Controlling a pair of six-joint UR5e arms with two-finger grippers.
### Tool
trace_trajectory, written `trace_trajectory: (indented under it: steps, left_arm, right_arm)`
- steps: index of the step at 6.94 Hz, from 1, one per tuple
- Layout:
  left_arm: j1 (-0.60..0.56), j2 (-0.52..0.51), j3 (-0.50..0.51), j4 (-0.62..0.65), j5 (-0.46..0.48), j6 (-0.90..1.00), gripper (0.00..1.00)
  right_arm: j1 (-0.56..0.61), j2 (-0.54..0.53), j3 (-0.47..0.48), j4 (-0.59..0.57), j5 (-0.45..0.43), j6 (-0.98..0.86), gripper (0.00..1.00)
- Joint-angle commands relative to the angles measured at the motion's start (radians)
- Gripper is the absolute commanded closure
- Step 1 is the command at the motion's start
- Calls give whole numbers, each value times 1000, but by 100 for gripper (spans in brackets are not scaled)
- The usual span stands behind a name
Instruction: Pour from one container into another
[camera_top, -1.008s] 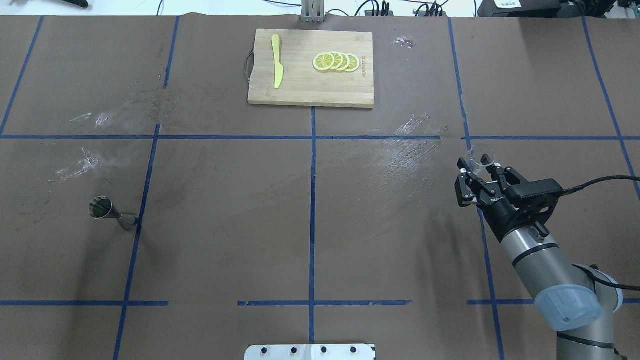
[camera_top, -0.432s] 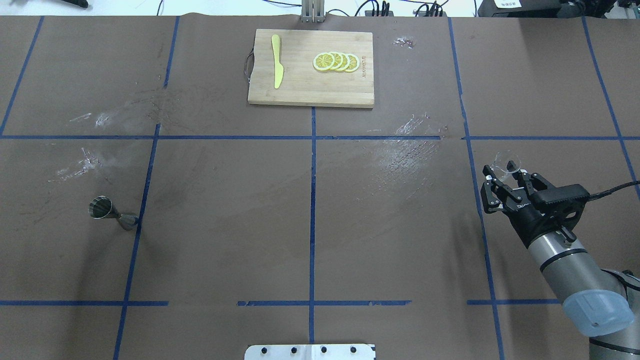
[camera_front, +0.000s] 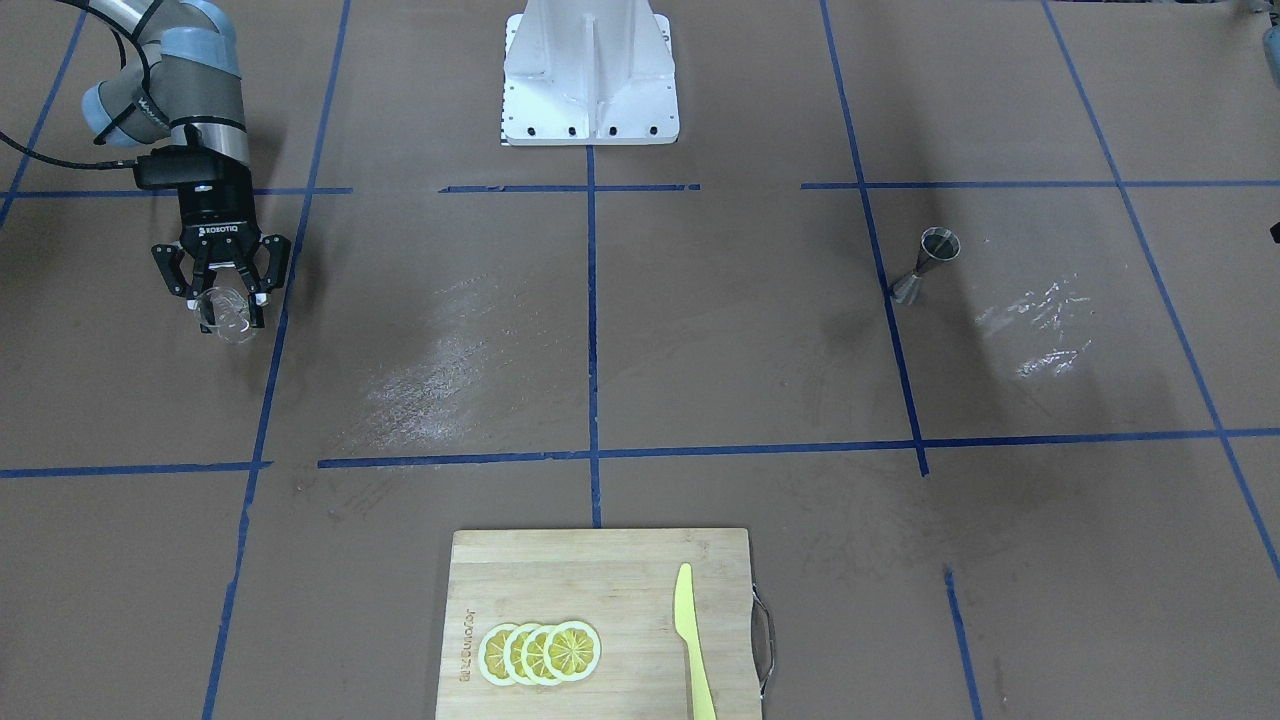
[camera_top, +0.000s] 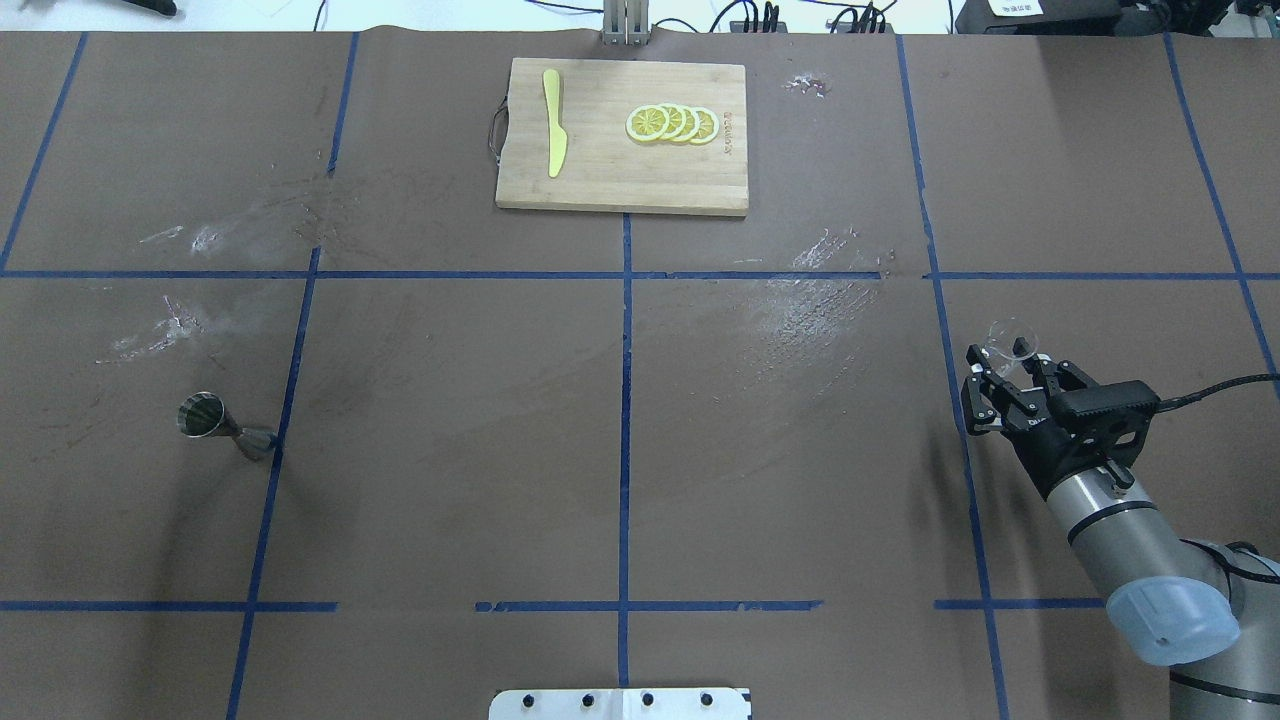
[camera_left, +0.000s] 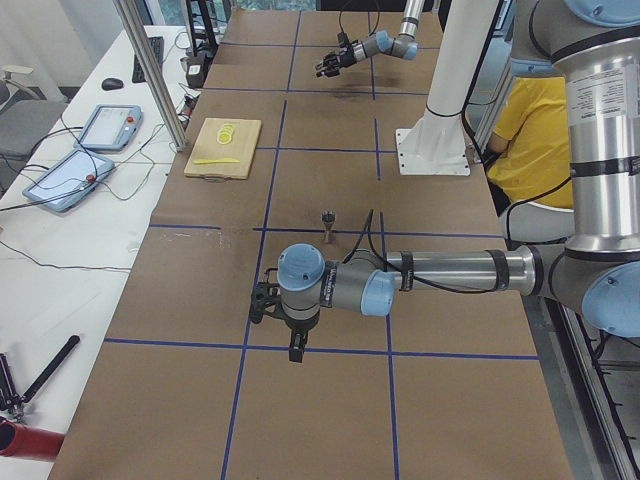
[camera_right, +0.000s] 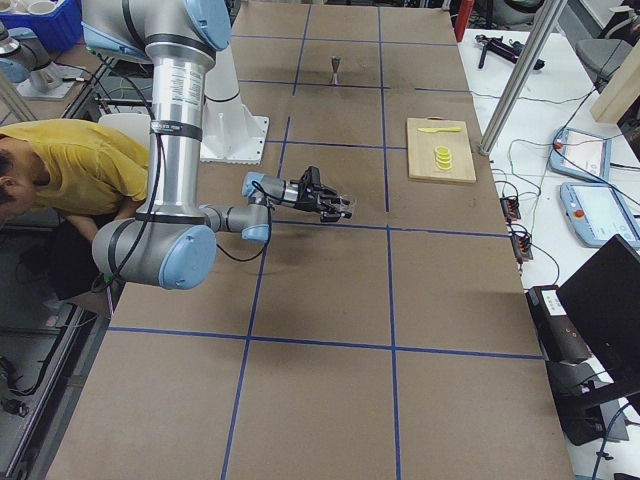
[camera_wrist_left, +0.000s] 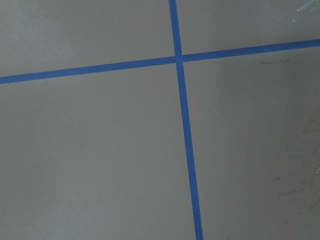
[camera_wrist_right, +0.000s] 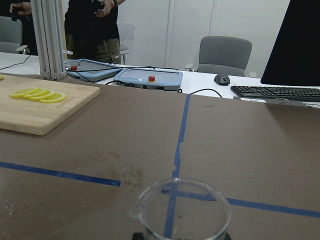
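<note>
Over the table's right-hand part, the clear cup (camera_top: 1010, 338) is held upright, pinched between the fingers of the right gripper (camera_top: 1012, 360). The metal jigger (camera_top: 215, 425) is seen standing far off on the left-hand part, well apart from the cup. A long carry leftward across the table is judged to be needed before any tilt; the left gripper (camera_left: 268, 303) is placed nearer the jigger, and it is spread wide open.
</note>
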Motion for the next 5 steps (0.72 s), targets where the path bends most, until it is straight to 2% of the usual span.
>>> trace_trajectory:
  steps: [1, 5]
  left_arm:
    - [0, -2, 0, -1, -2, -1, 0]
    - [0, -2, 0, -3, -2, -1, 0]
  right_arm:
    - [-12, 1, -39, -2, 20, 13, 100]
    - [-34, 6, -66, -3, 34, 65, 100]
